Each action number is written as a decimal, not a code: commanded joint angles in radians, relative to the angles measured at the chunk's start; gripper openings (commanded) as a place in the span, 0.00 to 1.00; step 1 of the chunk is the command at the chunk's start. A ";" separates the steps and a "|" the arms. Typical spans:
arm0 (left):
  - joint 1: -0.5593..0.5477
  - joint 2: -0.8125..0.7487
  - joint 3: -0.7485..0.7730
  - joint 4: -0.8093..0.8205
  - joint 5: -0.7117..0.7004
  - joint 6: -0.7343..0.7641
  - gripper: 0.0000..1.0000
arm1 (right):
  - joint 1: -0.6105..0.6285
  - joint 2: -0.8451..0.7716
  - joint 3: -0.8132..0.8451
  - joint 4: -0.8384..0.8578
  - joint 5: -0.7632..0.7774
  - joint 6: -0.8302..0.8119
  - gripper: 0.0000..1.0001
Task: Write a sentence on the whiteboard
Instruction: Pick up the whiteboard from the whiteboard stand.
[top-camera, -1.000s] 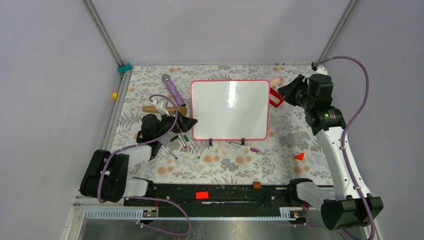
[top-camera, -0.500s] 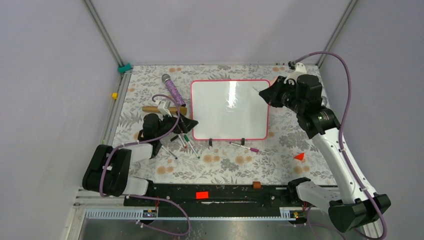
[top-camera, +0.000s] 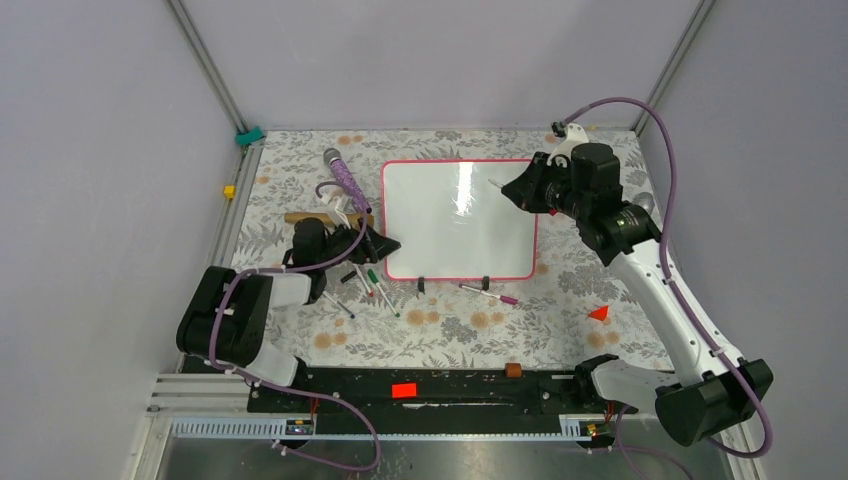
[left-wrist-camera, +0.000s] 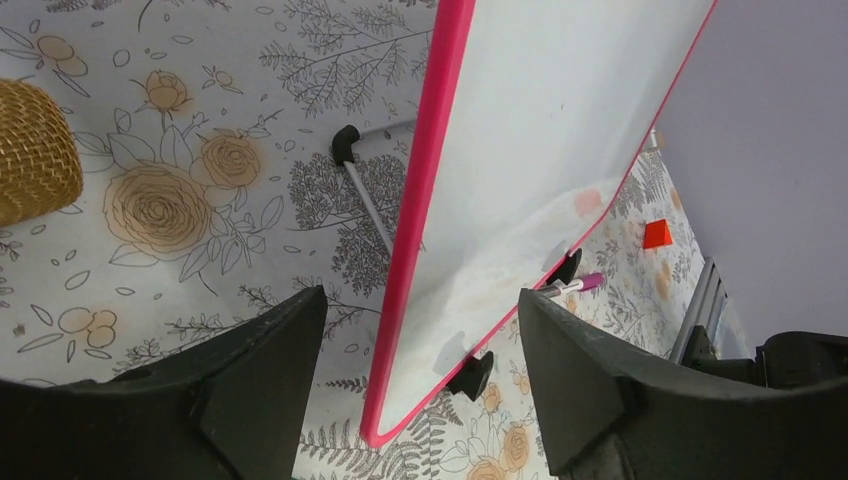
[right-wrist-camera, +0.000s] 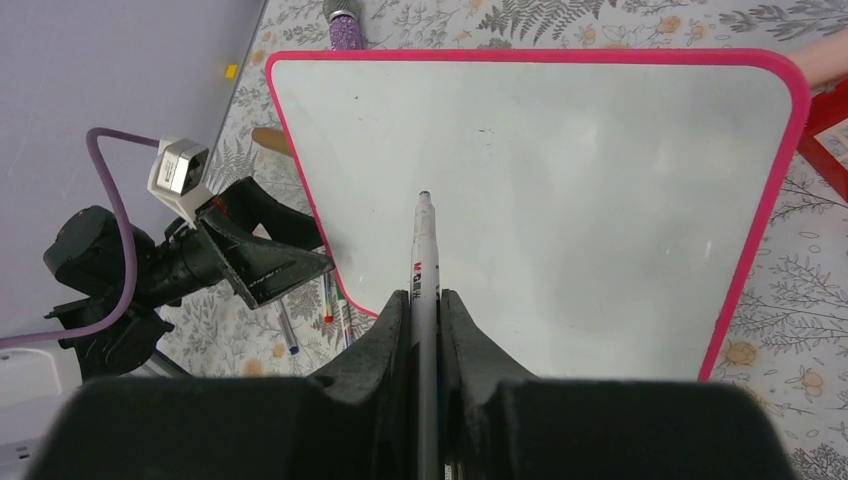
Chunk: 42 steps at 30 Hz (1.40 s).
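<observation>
Plain grey walls close in a floral-patterned desk (top-camera: 460, 325), and at the middle of the frame the whiteboard (top-camera: 440, 225) stands on its two black feet (top-camera: 421, 285). The left claw (top-camera: 378, 244), at the board's lower left, is released, its jaws spread either side of the pink frame without touching it, while the right claw (right-wrist-camera: 424, 300), at upper right, is clenched on one marker (right-wrist-camera: 424, 250) aimed at the board's glossy face. Around the board lie one purple microphone (top-camera: 347, 180) at upper left, a scatter of pens (top-camera: 370, 285) too tangled to count at lower left, one pink-capped pen (top-camera: 490, 293) before the feet, and one orange triangle (top-camera: 598, 313) at lower right.
</observation>
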<state>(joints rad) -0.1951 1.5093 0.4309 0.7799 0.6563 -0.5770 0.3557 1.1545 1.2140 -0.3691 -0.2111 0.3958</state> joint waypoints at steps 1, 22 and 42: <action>0.000 0.018 0.071 -0.009 0.018 0.038 0.70 | 0.015 0.015 0.058 0.042 -0.038 -0.023 0.00; -0.001 0.218 0.147 0.177 0.228 -0.142 0.24 | 0.016 -0.029 0.016 0.041 -0.043 -0.036 0.00; -0.102 -0.007 0.084 -0.073 0.154 0.203 0.00 | 0.017 -0.106 -0.037 0.000 -0.029 -0.058 0.00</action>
<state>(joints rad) -0.2554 1.6123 0.5076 0.9237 0.9504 -0.5907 0.3622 1.0729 1.1881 -0.3695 -0.2306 0.3603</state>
